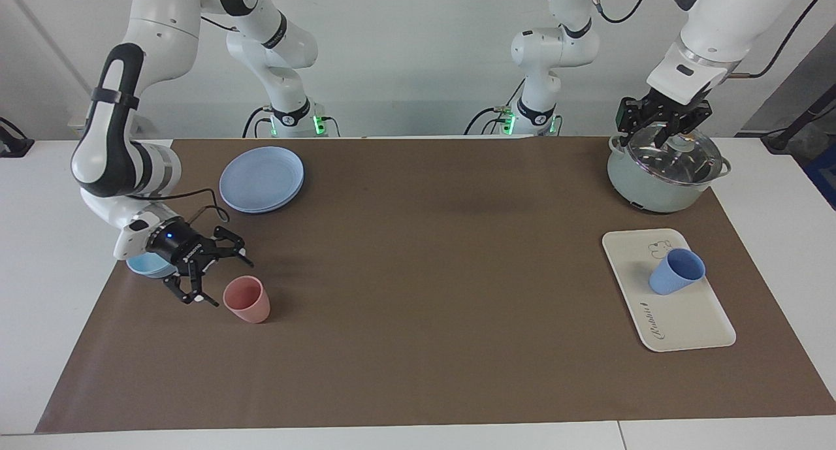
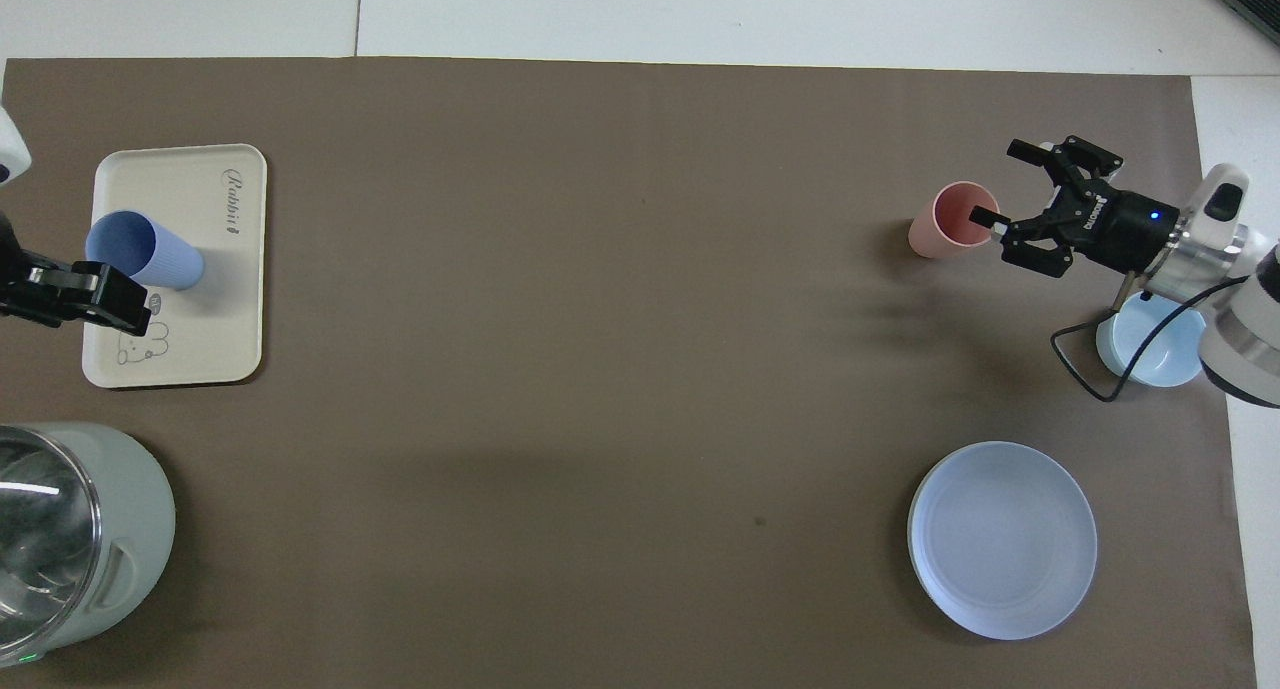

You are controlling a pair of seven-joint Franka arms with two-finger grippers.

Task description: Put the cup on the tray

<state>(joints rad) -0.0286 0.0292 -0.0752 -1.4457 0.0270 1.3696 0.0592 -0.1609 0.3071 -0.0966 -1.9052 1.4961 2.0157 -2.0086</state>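
Cream tray (image 1: pixel 679 319) near mat edge bearing blue cup (image 1: pixel 677 272), left pincer (image 1: pixel 666 131) released, right pincer (image 1: pixel 219 277) spread.

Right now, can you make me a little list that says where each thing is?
cup: upright on the tray
tray: toward the left arm's end of the table
left gripper: over the tray, holding nothing
pot: nearer the robots than the tray
right gripper: jaws open, beside the pink cup
pink cup: on the mat, not held
plates: stacked near the right arm

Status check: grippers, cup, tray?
Left gripper over tray, empty. Right gripper open beside pink cup. Blue cup upright on tray. Nothing obstructing.
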